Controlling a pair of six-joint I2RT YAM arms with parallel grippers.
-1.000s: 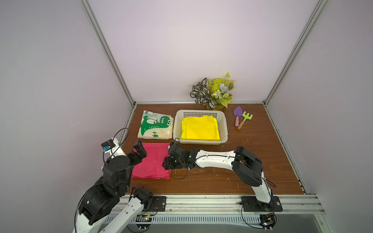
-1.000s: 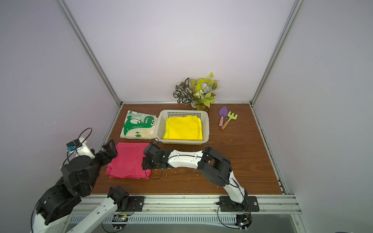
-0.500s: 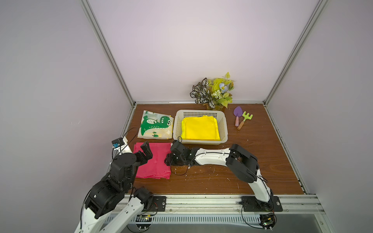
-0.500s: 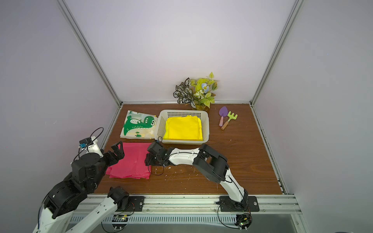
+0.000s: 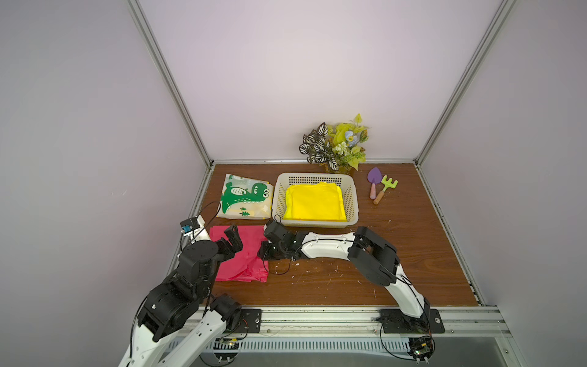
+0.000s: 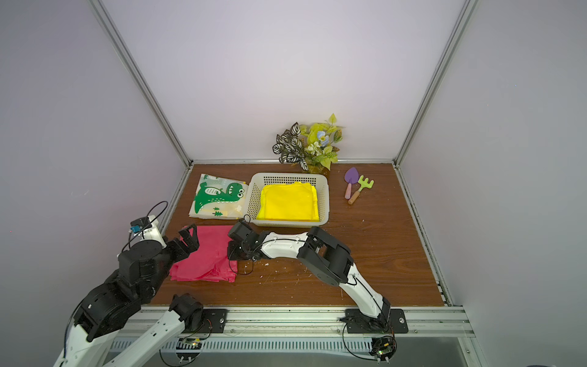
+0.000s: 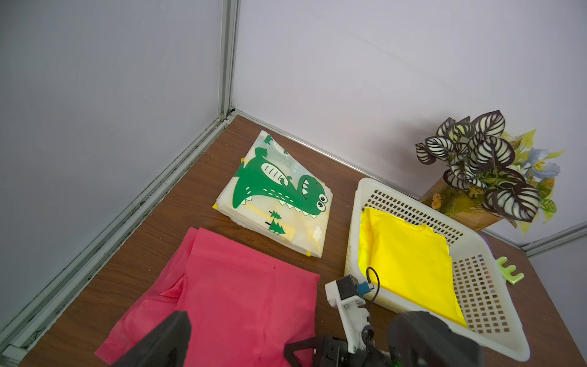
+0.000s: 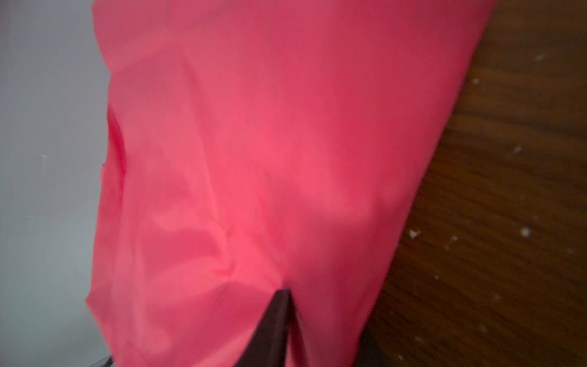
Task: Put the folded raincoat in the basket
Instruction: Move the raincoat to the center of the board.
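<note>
Two sets: left jaws gape empty; right jaws pinch thin, creased pink raincoat point(image 5: 247, 263).

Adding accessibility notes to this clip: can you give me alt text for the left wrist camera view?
A pink folded raincoat lies on the brown table in the foreground, with the right arm at its edge. Beyond it are a dinosaur-print folded raincoat and an off-white basket holding a yellow folded raincoat, near a potted plant.
</note>
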